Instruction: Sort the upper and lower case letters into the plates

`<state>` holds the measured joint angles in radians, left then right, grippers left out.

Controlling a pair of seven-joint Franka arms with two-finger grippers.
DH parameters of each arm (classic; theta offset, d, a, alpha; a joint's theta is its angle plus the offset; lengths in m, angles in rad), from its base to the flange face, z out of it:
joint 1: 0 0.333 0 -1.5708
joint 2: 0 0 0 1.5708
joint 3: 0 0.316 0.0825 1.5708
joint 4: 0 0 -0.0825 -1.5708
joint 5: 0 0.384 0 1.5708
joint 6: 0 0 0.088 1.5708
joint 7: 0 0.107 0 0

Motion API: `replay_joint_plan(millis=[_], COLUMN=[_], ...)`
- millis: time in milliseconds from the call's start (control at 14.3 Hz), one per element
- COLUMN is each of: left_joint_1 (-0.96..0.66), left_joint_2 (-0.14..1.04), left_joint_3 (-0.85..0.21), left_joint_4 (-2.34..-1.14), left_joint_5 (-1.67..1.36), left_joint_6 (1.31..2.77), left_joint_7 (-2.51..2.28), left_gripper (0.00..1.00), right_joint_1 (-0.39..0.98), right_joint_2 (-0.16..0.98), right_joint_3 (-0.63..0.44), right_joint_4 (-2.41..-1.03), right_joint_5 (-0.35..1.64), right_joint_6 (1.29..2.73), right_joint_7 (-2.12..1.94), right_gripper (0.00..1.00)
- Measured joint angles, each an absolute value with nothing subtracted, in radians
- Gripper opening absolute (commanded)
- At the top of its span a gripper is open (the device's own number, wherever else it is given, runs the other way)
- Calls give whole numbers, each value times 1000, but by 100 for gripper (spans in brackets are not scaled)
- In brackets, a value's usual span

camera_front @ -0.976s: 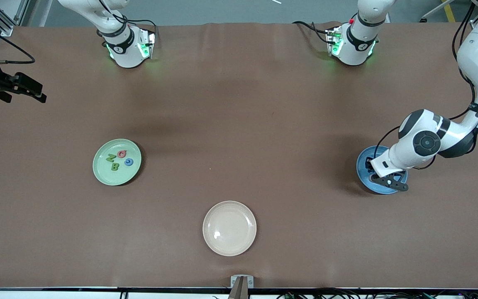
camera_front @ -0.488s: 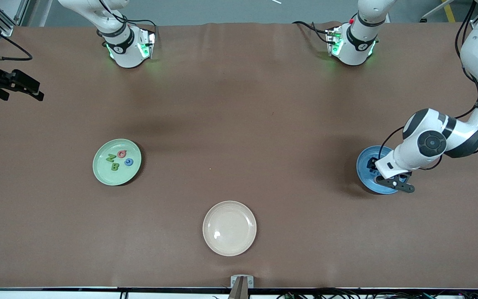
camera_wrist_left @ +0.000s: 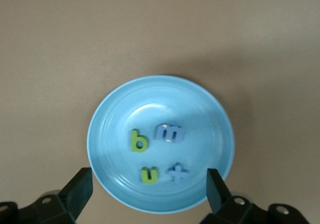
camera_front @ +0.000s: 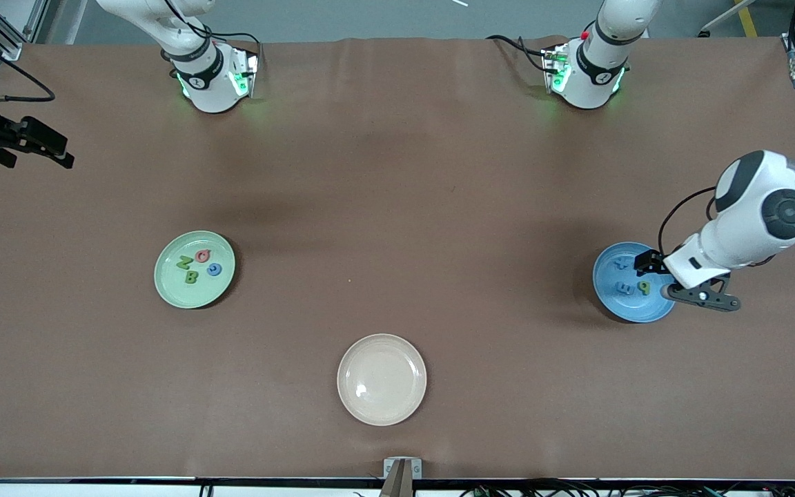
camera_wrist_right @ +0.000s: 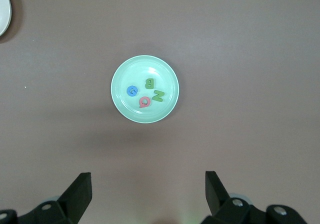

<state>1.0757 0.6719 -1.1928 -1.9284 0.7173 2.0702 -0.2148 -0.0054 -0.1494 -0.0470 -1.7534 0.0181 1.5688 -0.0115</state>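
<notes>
— Since four lowercase letters (camera_wrist_left: 159, 152) lie in the blue plate (camera_wrist_left: 107, 129) under the open, empty left tool (camera_front: 687, 279), how should it leave?
— Straight up, wrist bent down. Four capitals (camera_front: 197, 266) sit in the green plate (camera_front: 171, 284); right tool (camera_front: 32, 145) waits open, high over the worktop (camera_front: 397, 207) edge.

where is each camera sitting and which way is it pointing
Front view: high across the table, facing both arms' bases; shows green plate, blue plate, cream plate, left tool.
Left wrist view: looks down on the blue plate; open tool fingers show.
Right wrist view: looks down on the green plate; open tool fingers show.
Shared: both plates.
</notes>
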Motion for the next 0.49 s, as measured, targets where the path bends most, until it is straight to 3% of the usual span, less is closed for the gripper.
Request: replay_joint_plan(millis=[488], left_joint_1=[1086], left_joint_2=[369], left_joint_3=[-1150], left_joint_4=[-1883], left_joint_5=[271], left_joint_6=[2026], left_joint_7=[-36], left_gripper=[100], right_joint_1=[-5], right_joint_2=[-149], right_joint_3=[-46], right_joint_4=[-1766], right_joint_5=[18], right_joint_6=[1569], right_joint_7=[-12], right_gripper=[100])
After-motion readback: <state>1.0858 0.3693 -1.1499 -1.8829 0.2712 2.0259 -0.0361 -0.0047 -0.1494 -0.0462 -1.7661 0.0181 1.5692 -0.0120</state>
